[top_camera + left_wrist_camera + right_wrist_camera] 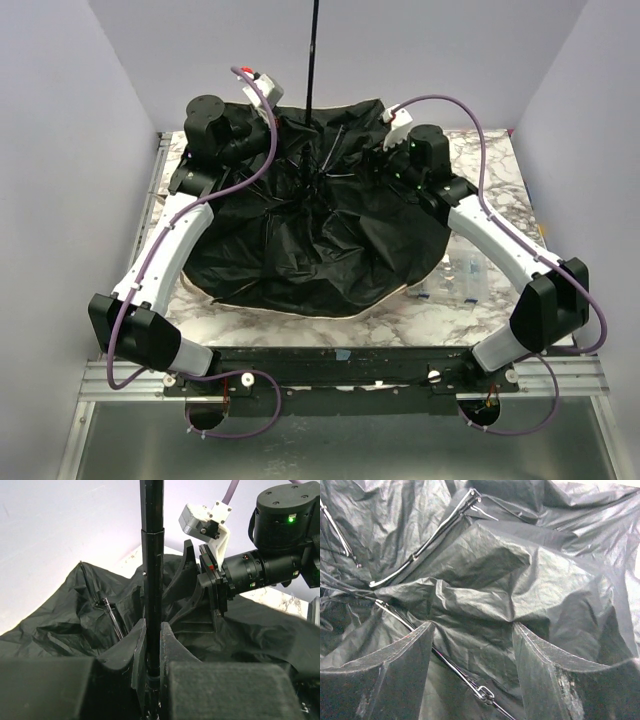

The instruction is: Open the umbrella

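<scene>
On the left, the left claw (pixel 152 636) is squeezing tight around the umbrella's thin black pole (pixel 313 60). The pole is sticking straight up. The umbrella (pixel 300 250) is lying upside down in the middle of the marble worktop (pixel 400 320), with its black cloth (pixel 485 565) all crumpled. On the right, the right claw (pixel 472 630) is hanging wide open just over the cloth, holding nothing.

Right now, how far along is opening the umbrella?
Done: the umbrella sits upside down on the table, black lining up, its canopy partly spread but crumpled. In hand: the left gripper is clamped on the upright shaft; the right gripper hangs open over the fabric, holding nothing. Left: stretching the canopy taut. It looks slack, so probably not locked open.
</scene>
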You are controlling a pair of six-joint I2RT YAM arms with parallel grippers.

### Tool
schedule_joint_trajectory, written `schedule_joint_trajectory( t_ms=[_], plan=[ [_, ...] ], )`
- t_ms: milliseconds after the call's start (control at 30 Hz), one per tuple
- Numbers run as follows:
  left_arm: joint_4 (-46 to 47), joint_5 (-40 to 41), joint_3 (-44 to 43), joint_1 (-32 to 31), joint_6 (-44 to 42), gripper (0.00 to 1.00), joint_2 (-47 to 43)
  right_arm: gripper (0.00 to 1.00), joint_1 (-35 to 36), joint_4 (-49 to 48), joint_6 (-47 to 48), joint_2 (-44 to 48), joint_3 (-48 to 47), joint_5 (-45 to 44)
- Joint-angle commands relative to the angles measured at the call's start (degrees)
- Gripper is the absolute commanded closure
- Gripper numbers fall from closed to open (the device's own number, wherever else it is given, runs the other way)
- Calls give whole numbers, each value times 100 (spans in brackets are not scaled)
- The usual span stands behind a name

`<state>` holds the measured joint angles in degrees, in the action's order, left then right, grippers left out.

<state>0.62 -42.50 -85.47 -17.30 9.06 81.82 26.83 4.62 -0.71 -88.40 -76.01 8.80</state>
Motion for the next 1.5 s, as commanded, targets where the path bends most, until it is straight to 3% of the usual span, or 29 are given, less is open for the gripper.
schedule_joint_trajectory(
  t_ms=[0, 200, 333, 667, 967, 1033, 1100, 1200, 1300, 1333, 1400, 1467],
  plan=[
    [476, -434, -359, 114, -265, 100, -253, 31, -180, 484, 694, 176, 56, 688],
    [395, -682, -306, 43, -489, 100, -102, 18, -176, 191, 520, 426, -521, 2663],
    [421, -707, -274, 41, -530, 100, -29, 14, -170, -277, -185, 487, -813, 3263],
    [620, -1084, -146, -35, -518, 100, 97, 15, -146, -2631, -2081, 152, -1317, 3425],
    [533, -1121, -126, -334, -712, 100, 252, 16, 146, -2940, -2100, -303, -1710, 3095],
    [502, -1153, -104, -402, -770, 100, 263, 22, 163, -3004, -2139, -342, -1731, 2901],
    [469, -1161, -58, -457, -838, 100, 250, 35, 169, -3014, -2146, -390, -1778, 2730],
    [478, -1199, 41, -485, -860, 100, 243, 63, 173, -2933, -2067, -415, -1840, 2628],
    [342, -1104, 94, -484, -875, 100, 239, 99, 173, -2941, -2077, -424, -1855, 2591],
    [226, -967, 103, -484, -1052, 100, 230, 100, 174, -2975, -2113, -419, -1860, 2565],
    [-128, -592, 127, -483, -1339, 77, 224, 100, 173, -3024, -2174, -408, -1897, 2515],
    [-530, -266, 246, -447, -1683, 61, 185, 100, 169, -3061, -2200, -391, -1938, 2446]
  ],
)
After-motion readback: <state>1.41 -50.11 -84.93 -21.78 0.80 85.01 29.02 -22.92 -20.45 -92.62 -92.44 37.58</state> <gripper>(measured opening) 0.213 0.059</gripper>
